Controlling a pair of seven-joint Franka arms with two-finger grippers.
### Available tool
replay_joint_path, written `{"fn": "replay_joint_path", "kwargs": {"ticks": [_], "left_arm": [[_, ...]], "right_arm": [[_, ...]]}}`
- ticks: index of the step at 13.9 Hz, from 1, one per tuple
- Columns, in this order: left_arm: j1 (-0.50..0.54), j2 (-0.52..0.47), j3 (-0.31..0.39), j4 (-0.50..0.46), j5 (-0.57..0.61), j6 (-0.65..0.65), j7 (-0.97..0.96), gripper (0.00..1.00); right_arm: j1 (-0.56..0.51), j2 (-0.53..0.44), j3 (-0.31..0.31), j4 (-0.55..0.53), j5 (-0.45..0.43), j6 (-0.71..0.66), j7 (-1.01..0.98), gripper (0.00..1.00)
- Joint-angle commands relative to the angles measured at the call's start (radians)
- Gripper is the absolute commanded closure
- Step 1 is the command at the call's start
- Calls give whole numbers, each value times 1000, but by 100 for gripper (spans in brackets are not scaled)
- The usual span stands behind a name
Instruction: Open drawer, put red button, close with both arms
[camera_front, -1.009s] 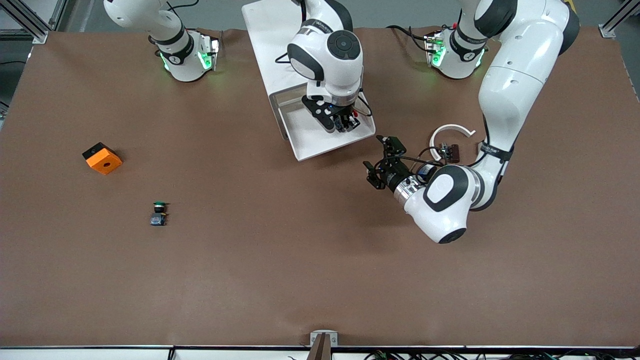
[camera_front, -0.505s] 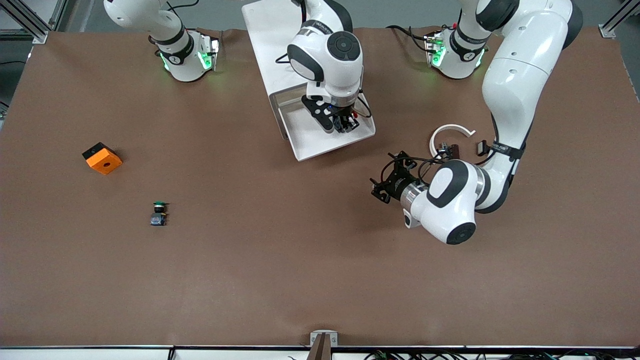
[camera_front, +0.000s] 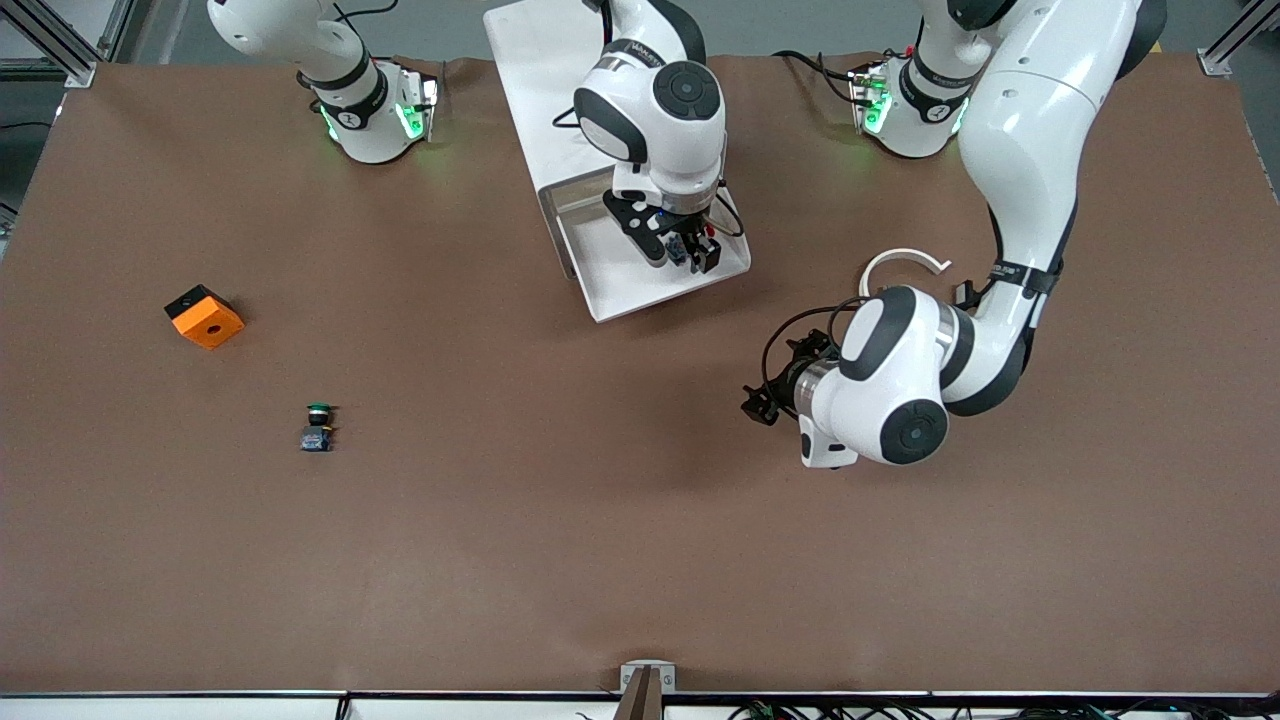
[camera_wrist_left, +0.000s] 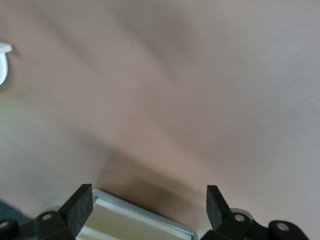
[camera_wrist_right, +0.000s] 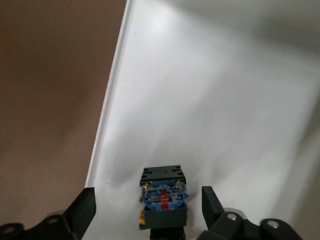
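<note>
1. White drawer (camera_front: 640, 285) pulled open out of the white cabinet (camera_front: 540, 90), between the two arm bases; taken here as landmark.
2. Right gripper (camera_front: 686, 250) low over the drawer's floor, fingers (camera_wrist_right: 82, 210) spread wide apart, gripping nothing.
3. Red button (camera_wrist_right: 164, 197) lying inside the drawer on its white floor, between the open right fingers but apart from both; blue-and-black body turned toward the wrist camera, only a thin red strip visible.
4. Left gripper (camera_front: 775, 390) up over bare brown table (camera_front: 600, 520), near the drawer's corner toward the left arm's end; fingers (camera_wrist_left: 80, 202) wide open and empty, with a white corner edge showing between them.
5. White ring piece (camera_front: 900, 265) on the table, beside the drawer toward the left arm's end.
6. Green button (camera_front: 318, 427) and orange block (camera_front: 204, 316) well apart from the drawer, toward the right arm's end; green button nearer to the front camera than the block.
</note>
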Motion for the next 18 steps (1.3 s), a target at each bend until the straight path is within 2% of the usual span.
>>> {"fn": "replay_joint_path", "kwargs": {"ticks": [1, 4, 6, 10, 12, 16, 18], "left_arm": [[-48, -25, 53, -13, 18, 68, 20, 0], [-62, -22, 70, 42, 16, 78, 21, 0], [-64, -21, 70, 42, 21, 118, 33, 0], [-96, -22, 53, 38, 183, 132, 69, 0], [-111, -21, 51, 35, 211, 167, 87, 0], [-140, -24, 42, 32, 245, 178, 168, 0], [-140, -22, 12, 29, 248, 178, 190, 0]], "right_arm": [[-54, 4, 3, 99, 4, -93, -66, 0], [-143, -6, 9, 156, 30, -178, -242, 0], [-194, -16, 3, 191, 45, -266, -403, 0], [-369, -83, 0, 205, 45, -413, -739, 0], [-493, -123, -1, 211, 40, -499, -960, 0], [-772, -135, -4, 347, 30, -715, -1414, 0], [-886, -149, -5, 366, 27, -787, -1603, 0]]}}
